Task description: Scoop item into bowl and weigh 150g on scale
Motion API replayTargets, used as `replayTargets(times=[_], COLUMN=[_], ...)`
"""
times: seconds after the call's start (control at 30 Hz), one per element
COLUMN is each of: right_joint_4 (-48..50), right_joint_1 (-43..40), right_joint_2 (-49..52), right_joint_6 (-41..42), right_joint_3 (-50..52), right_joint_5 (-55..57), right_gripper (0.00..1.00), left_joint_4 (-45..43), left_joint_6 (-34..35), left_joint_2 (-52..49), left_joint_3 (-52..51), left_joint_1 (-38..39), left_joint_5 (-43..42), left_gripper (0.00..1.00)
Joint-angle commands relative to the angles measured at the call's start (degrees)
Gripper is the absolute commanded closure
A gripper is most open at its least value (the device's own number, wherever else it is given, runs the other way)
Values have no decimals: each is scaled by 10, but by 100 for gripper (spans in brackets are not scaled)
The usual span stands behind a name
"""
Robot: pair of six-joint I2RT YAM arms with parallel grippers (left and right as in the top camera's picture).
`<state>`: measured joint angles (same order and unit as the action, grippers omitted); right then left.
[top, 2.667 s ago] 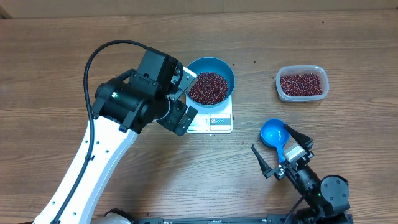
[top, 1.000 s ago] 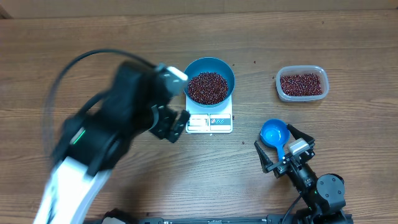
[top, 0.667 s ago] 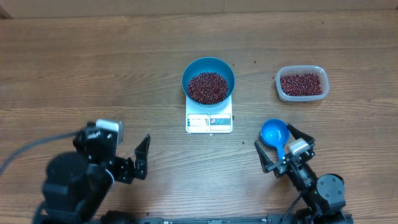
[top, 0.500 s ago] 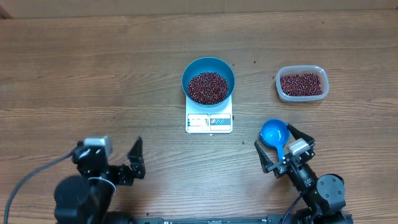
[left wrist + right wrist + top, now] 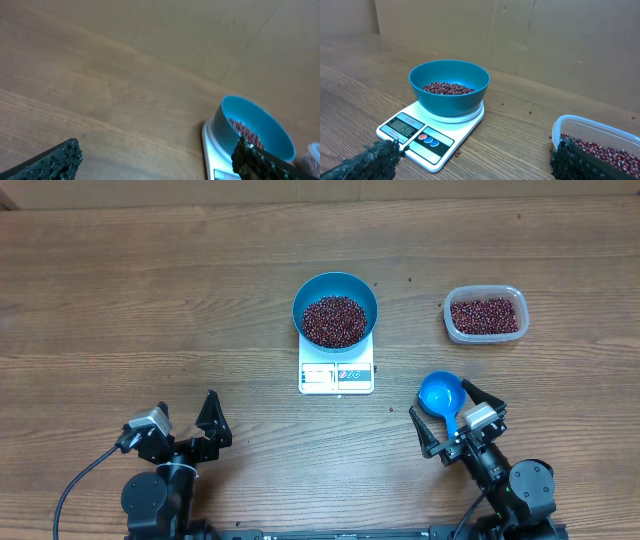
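Observation:
The metallic-blue bowl (image 5: 335,288) stands on the white scale (image 5: 336,378) at mid-table, holding a heap of red-brown beans (image 5: 334,320). In the right wrist view the bowl (image 5: 450,97) sits on the scale (image 5: 465,122), whose display reads 150. My left gripper (image 5: 187,412) is open at the front left, far from the scale, with nothing in it. My right gripper (image 5: 441,402) is open at the front right. The blue scoop (image 5: 440,393) lies on the table well below its fingertips. In the left wrist view the bowl (image 5: 227,117) shows past the right fingertip (image 5: 252,159).
A clear plastic tub (image 5: 485,332) of beans stands at the back right, also seen as the tub (image 5: 570,125) in the right wrist view. A few stray beans (image 5: 456,154) lie by the scale's front corner. A cardboard wall backs the table.
My left arm has pulled away from beside the bowl and scale to the front left edge, gripper open. The right arm, scoop, bowl and tub have not moved.

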<state>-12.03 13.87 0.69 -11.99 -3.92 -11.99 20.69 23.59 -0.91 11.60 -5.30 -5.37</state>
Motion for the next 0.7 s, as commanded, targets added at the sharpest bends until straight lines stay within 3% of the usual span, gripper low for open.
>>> replayTargets(times=[0.0, 0.17, 0.3, 0.47, 0.67], right_joint_4=[3, 3, 3, 3, 3], right_joint_1=[-2, -2, -2, -2, -2], right_joint_2=[-5, -5, -5, -5, -5], right_joint_6=[4, 4, 4, 4, 4], right_joint_3=[3, 3, 3, 3, 3], right_joint_5=[4, 4, 4, 4, 4], right_gripper=[0, 0, 0, 0, 0], left_joint_4=[-75, -186, -171, -163, -163], left_joint_6=[14, 40, 50, 2, -5], left_joint_2=[7, 7, 7, 7, 7], left_joint_3=[-44, -113, -113, -113, -113], left_joint_1=[-5, -5, -6, -6, -6], left_joint_5=[11, 12, 26, 27, 26], left_gripper=[0, 0, 0, 0, 0])
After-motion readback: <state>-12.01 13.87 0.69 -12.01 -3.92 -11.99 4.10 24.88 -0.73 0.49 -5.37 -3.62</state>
